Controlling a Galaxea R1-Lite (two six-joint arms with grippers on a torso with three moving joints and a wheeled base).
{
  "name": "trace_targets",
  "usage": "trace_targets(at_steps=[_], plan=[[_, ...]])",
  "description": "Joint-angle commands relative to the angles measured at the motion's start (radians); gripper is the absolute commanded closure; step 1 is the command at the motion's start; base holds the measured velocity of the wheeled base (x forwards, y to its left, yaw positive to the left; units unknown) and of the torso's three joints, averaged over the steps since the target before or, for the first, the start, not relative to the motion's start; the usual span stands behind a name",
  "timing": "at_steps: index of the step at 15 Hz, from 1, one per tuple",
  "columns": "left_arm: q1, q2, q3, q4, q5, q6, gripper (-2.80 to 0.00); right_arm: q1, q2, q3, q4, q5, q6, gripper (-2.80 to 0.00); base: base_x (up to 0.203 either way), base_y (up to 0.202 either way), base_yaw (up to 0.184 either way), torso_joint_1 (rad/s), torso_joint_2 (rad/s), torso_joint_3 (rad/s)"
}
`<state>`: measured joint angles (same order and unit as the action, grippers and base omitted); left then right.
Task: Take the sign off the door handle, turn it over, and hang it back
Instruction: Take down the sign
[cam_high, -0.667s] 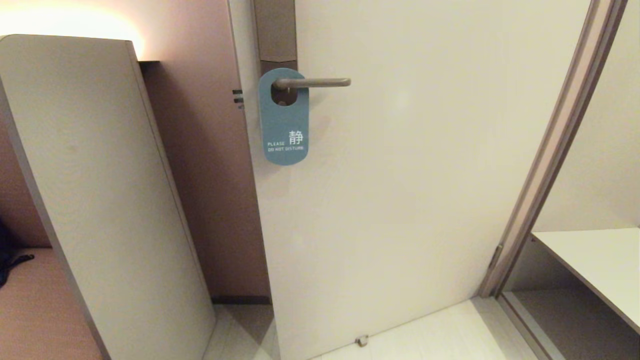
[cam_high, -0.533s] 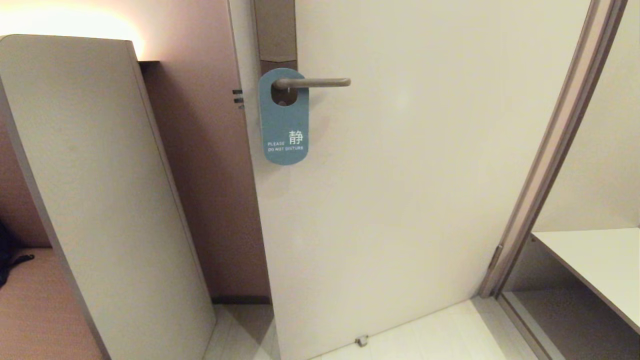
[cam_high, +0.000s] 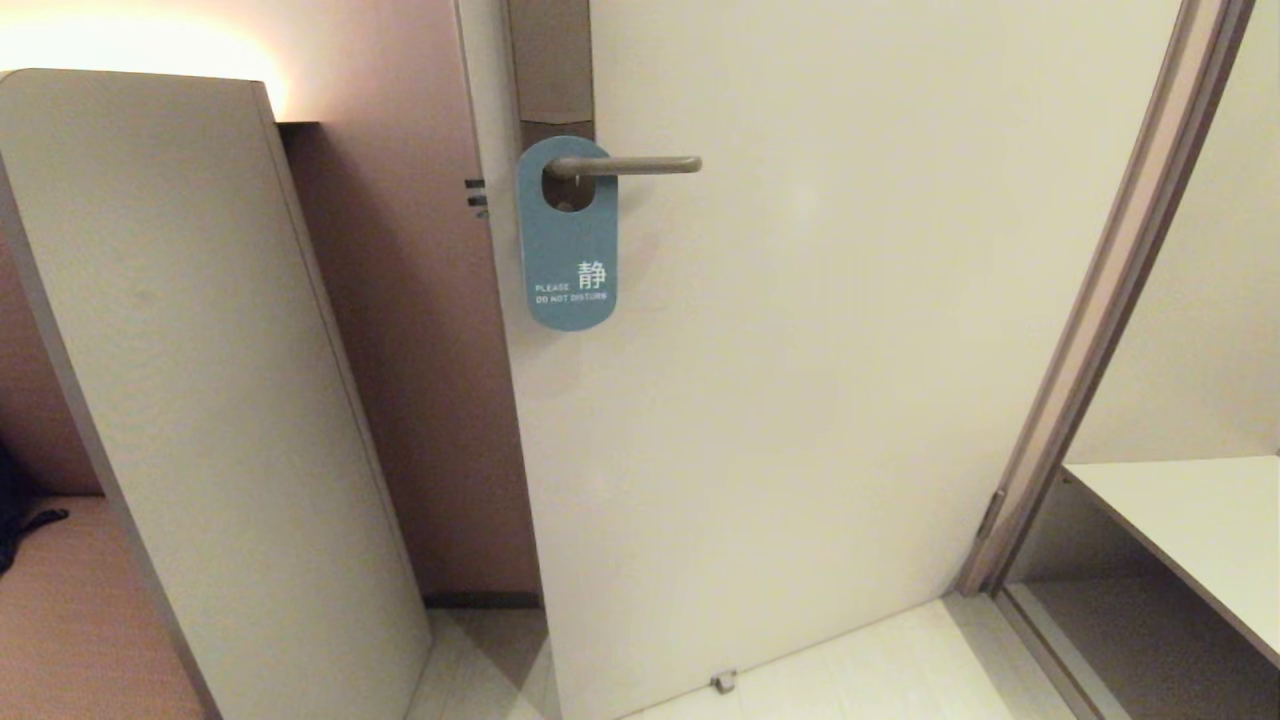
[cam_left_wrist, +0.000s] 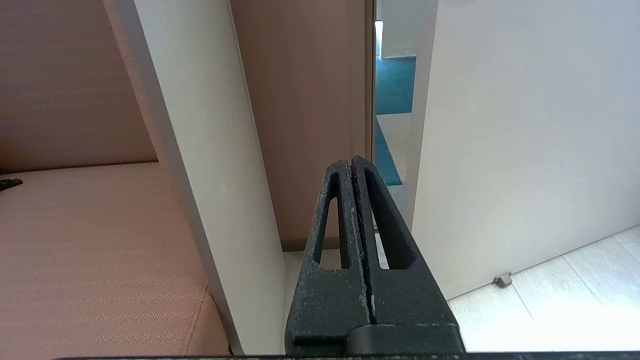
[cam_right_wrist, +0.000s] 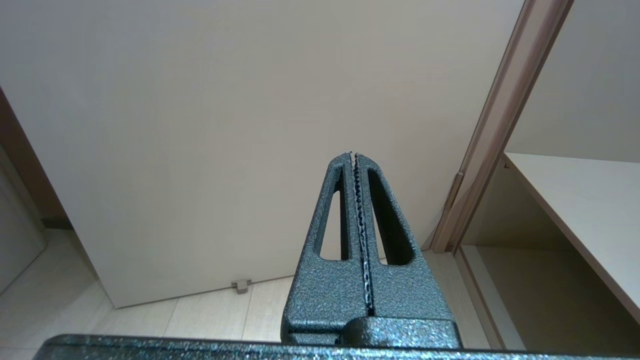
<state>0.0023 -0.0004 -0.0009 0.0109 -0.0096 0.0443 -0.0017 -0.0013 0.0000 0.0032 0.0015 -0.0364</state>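
Note:
The sign (cam_high: 568, 250) hangs from the door handle (cam_high: 630, 165) with its teal-blue "Please do not disturb" face outward. The handle is a horizontal metal lever on a tall grey-brown plate (cam_high: 551, 70) near the door's left edge. Neither arm shows in the head view. My left gripper (cam_left_wrist: 350, 161) is shut and empty, low down, pointing at the gap beside the door's edge. My right gripper (cam_right_wrist: 352, 155) is also shut and empty, low in front of the door's lower part. The sign and handle do not appear in either wrist view.
A pale panel (cam_high: 200, 380) stands to the left of the white door (cam_high: 800, 400), with a brown wall between them. A door frame (cam_high: 1090, 310) and a white shelf (cam_high: 1190, 520) are on the right. A small door stop (cam_high: 724, 683) sits on the floor.

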Motion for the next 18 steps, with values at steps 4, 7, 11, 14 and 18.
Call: trace_targets(at_steps=[4,7,11,14,18], plan=[[0.0,0.0,-0.002,0.001,-0.004,-0.001,0.0,0.0,0.001,0.0,0.0,0.0,0.0,0.0,0.0,0.0,0.0,0.0,0.0,0.0],[-0.002,0.0,-0.002,0.004,-0.004,0.002,0.0,0.0,0.001,0.0,0.0,0.0,0.0,0.0,0.0,0.0,0.0,0.0,0.0,0.0],[-0.002,0.0,-0.008,0.008,-0.006,0.006,0.0,0.0,0.001,0.0,0.0,0.0,0.0,0.0,0.0,0.0,0.0,0.0,0.0,0.0],[-0.002,0.015,-0.061,0.018,-0.024,0.007,0.0,0.0,0.001,0.0,0.0,0.0,0.0,0.0,0.0,0.0,0.0,0.0,0.0,0.0],[-0.015,0.229,-0.198,0.02,-0.041,-0.023,0.0,0.0,0.001,0.0,0.0,0.0,0.0,0.0,0.0,0.0,0.0,0.0,0.0,0.0]])
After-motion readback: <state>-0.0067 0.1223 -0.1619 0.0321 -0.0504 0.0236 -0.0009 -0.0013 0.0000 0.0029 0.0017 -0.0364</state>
